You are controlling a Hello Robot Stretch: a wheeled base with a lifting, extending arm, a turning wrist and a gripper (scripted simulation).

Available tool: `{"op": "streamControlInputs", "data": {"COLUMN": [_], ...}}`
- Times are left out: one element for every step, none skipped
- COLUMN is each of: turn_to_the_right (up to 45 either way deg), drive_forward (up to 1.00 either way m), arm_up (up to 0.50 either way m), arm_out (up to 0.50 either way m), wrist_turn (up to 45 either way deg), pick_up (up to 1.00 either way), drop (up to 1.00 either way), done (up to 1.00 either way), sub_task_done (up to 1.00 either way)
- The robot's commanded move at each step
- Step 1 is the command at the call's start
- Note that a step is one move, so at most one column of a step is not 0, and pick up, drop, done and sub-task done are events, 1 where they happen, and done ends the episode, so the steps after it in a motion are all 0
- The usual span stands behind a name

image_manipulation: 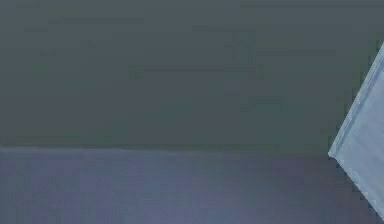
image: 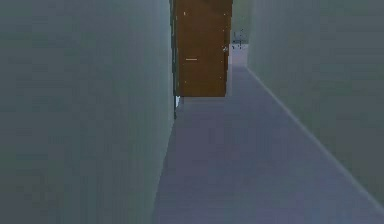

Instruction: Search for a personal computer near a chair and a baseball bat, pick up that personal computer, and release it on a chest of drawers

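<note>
A narrow corridor runs ahead in the forward view, with a brown wooden door (image: 202, 47) standing at its far end. To the right of that door a small dark thing (image: 238, 42) shows far off, too small to name. The arm side view faces a plain grey-green wall (image_manipulation: 170, 70) above a strip of bluish floor (image_manipulation: 150, 185).
Grey-green walls (image: 80, 100) close in on both sides of the corridor, and the bluish floor (image: 240, 150) between them leads toward the door. A pale panel (image_manipulation: 362, 130) slants in at the arm side view's right edge.
</note>
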Motion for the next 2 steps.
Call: {"op": "streamControlInputs", "data": {"turn_to_the_right": [0.0, 3.0], "drive_forward": [1.0, 0.0], "arm_up": [0.0, 0.0], "arm_out": [0.0, 0.0], "wrist_turn": [0.0, 0.0], "pick_up": [0.0, 0.0], "drop": [0.0, 0.0], "done": [0.0, 0.0], "sub_task_done": [0.0, 0.0]}}
